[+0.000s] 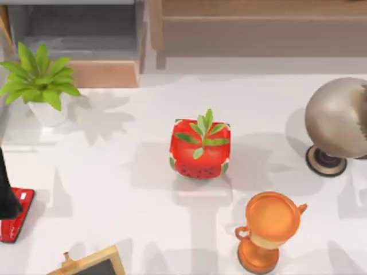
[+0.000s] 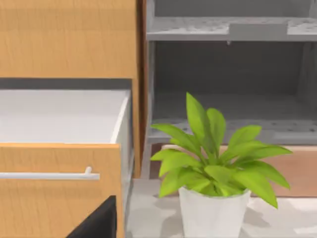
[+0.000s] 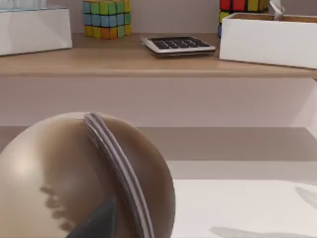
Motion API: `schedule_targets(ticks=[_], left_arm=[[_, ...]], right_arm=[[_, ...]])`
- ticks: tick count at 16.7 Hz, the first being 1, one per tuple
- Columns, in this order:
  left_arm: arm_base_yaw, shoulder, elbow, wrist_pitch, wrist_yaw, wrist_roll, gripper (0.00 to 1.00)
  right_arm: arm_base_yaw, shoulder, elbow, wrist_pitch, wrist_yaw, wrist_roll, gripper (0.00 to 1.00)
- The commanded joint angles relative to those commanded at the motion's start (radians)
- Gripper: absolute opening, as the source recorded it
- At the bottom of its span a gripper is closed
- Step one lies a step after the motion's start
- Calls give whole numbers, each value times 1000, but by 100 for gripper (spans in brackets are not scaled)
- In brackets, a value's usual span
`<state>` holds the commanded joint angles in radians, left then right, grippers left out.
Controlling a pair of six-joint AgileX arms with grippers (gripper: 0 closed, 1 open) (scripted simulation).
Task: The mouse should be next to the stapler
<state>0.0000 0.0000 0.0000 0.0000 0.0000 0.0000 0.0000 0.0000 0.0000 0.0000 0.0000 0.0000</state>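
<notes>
While the stapler (image 1: 14,215) lies at the tabletop's (image 1: 114,189) left edge, partly under my dark left arm, I spot no mouse, and cannot tell either hand's opening, so placing looks not yet done.

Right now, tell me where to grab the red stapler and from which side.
Probably pinch the stapler across its narrow width near mid-length, coming down from above: it lies flat and elongated at the left edge of the table, long sides parallel.
</notes>
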Motion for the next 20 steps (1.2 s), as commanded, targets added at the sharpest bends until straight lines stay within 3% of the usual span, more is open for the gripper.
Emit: schedule_targets(ticks=[4,8,13,20], left_arm=[[4,29,29,-16,0,0,100],[27,211,205,-114,0,1,100],[80,630,597,-327,1,2,100],[187,1379,1304,-707,-1,3,100]], right_arm=[[0,0,0,0,0,0,100],[0,0,0,0,0,0,100],[0,0,0,0,0,0,100],[0,0,0,0,0,0,100]])
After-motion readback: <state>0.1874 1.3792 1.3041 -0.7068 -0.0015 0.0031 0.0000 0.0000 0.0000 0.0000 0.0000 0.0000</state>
